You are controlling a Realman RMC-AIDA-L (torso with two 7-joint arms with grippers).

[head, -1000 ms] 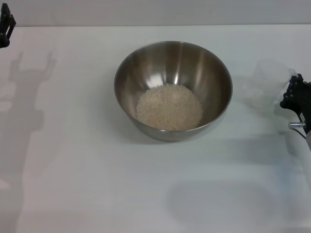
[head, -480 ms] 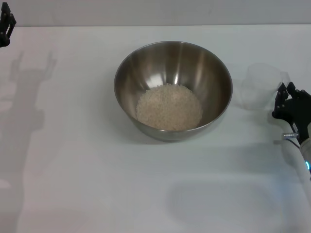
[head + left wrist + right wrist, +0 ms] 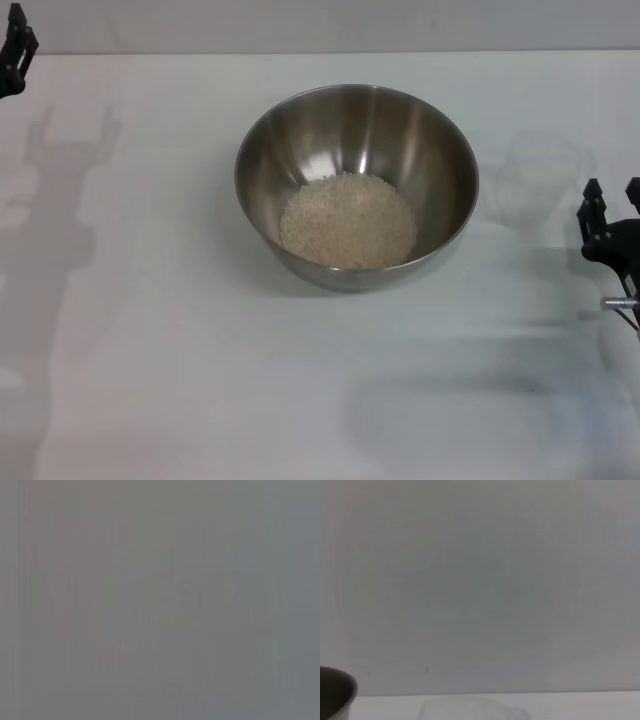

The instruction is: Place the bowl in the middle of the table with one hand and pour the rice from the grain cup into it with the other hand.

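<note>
Standing empty, grain cup point(image 3: 540, 178) just beyond the parted right gripper point(image 3: 612, 197) jaws.

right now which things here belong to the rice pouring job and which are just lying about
Job:
bowl holding rice
grain cup, empty, standing right of the bowl
right gripper, open, beside the cup
left gripper, far left edge
table

Lying about:
nothing visible

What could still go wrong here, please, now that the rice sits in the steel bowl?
1. The right gripper, open, sits close beside the small clear plastic grain cup; a stray sideways move could tip it.
2. That light cup stands near the large stainless-steel bowl, so a knock might push it against the bowl and disturb the off-white rice.
</note>
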